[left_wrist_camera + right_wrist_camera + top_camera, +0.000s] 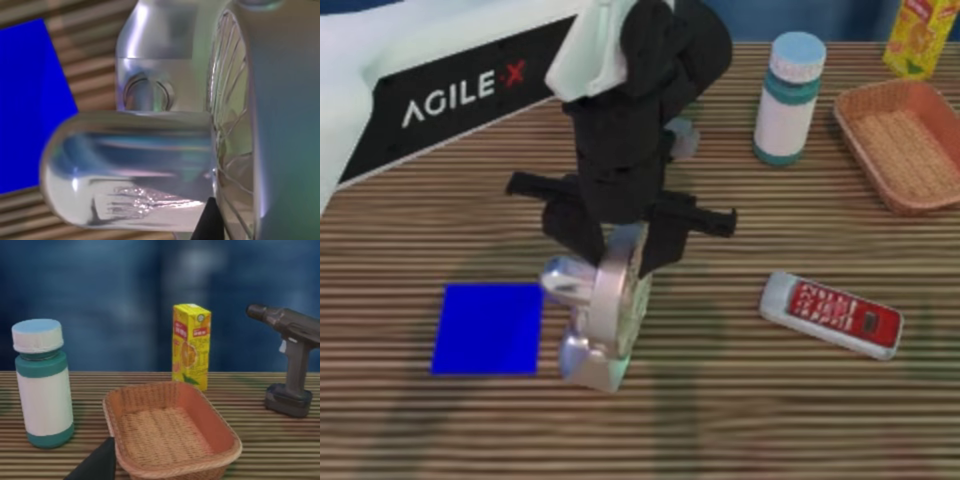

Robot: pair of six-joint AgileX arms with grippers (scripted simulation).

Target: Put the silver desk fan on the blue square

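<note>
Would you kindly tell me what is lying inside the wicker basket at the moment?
Nothing shows inside the wicker basket: the right wrist view sees only its bare woven floor and walls. The near wall hides a thin strip of floor behind it.

My tabletop [440, 430] fills nearly the whole top view: a surface of thin wooden slats running left to right, alternating pale tan and dark brown. Soft, broad shadows lie across it at the lower left and along the bottom edge of the frame, so the light seems to fall from above. At the upper right of the top view the far edge of the tabletop gives way to a deep blue backdrop [100, 300]. In my right wrist view that backdrop rises behind the tabletop as a mottled, blurry blue wall, perhaps a curtain.
</note>
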